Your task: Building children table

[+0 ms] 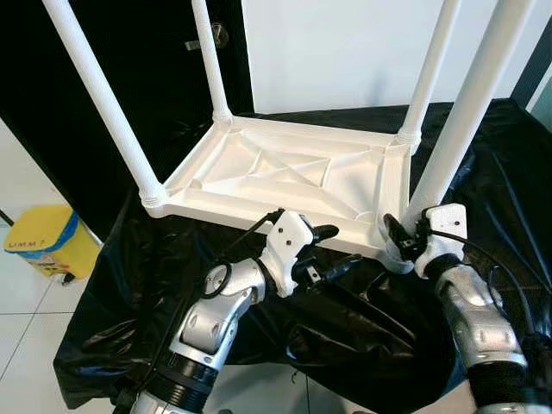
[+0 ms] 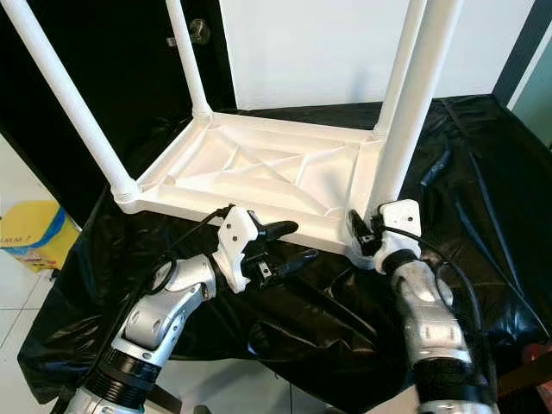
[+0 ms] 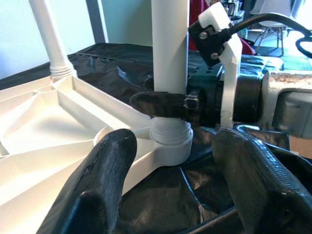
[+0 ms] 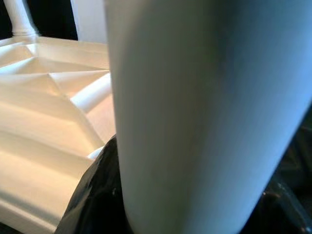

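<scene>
So the white plastic table top (image 1: 285,177) was lying upside down on a black sheet (image 1: 362,319) that covered the work surface, ribbed underside facing up. All four white legs were standing in their corner sockets: the far left leg (image 1: 210,60), the far right leg (image 1: 429,73), the near left leg (image 1: 103,99) and the near right leg (image 1: 470,108), all pointing up and splaying out a bit.

The right gripper (image 1: 401,237) was down at the base of the near right leg, right above the threaded collar where it meets the socket. In the left wrist view you could see one of its black fingers (image 3: 158,105) wrapped across the front of that leg, so it was clamped on it. The right wrist view was basically just the leg up close, with the table's underside off to one side.

The left gripper (image 1: 336,250) was hovering just in front of the near edge of the table top, over the black sheet, pointing toward that same near right corner. Its two fingers (image 3: 95,190) were spread wide with nothing between them, and it wasn't touching the table.

Off to the robot's left on the tiled floor (image 1: 26,285) there was a yellow bin (image 1: 47,241) with a blue band. Behind the table stood a dark door (image 1: 129,52) and a white wall (image 1: 336,52).
</scene>
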Tool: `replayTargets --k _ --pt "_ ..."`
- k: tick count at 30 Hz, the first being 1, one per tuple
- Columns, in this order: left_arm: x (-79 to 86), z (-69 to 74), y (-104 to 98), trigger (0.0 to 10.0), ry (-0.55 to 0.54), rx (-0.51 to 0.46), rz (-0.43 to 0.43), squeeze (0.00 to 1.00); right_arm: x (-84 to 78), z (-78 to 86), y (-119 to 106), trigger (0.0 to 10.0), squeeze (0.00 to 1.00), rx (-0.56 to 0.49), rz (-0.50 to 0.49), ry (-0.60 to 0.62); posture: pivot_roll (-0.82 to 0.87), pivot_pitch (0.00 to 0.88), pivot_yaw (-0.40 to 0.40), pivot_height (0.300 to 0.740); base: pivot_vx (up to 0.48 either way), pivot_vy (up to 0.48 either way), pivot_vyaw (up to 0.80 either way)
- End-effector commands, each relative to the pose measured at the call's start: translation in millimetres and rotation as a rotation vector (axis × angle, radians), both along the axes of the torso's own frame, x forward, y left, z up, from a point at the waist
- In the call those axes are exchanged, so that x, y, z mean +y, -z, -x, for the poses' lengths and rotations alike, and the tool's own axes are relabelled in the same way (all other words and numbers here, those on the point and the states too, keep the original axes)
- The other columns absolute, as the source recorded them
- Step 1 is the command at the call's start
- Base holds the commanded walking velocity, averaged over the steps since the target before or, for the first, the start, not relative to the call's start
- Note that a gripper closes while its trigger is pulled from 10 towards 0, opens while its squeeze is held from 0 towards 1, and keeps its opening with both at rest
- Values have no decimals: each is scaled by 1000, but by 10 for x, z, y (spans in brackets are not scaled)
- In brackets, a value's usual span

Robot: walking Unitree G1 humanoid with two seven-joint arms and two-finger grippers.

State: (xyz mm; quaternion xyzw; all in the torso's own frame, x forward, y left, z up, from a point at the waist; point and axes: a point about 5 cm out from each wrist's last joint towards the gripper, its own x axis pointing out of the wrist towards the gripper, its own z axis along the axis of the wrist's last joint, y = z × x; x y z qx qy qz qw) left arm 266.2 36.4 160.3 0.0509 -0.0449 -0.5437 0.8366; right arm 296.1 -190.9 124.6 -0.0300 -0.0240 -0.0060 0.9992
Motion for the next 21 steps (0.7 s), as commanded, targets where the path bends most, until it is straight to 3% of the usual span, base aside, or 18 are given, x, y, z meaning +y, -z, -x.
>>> replayTargets --k 1,6,8,11,21 --pt "18 -10 28 10000 -44 8 -8 0 -44 51 162 10000 0 82 -17 89 -150 23 47 740 0 0 0" --pt "13 -11 28 10000 -45 10 -6 0 24 79 178 10000 0 82 -41 201 -152 26 46 740 0 0 0" --pt "1 -9 27 10000 -46 11 -2 0 180 112 218 10000 0 92 -94 319 -152 31 50 740 0 0 0" --pt "-1 -9 23 10000 -45 13 1 0 307 105 217 10000 0 95 -127 310 -153 33 52 740 0 0 0" --pt "24 -4 26 10000 -41 15 -5 0 295 132 172 10000 0 82 -124 339 -153 41 63 740 0 0 0"
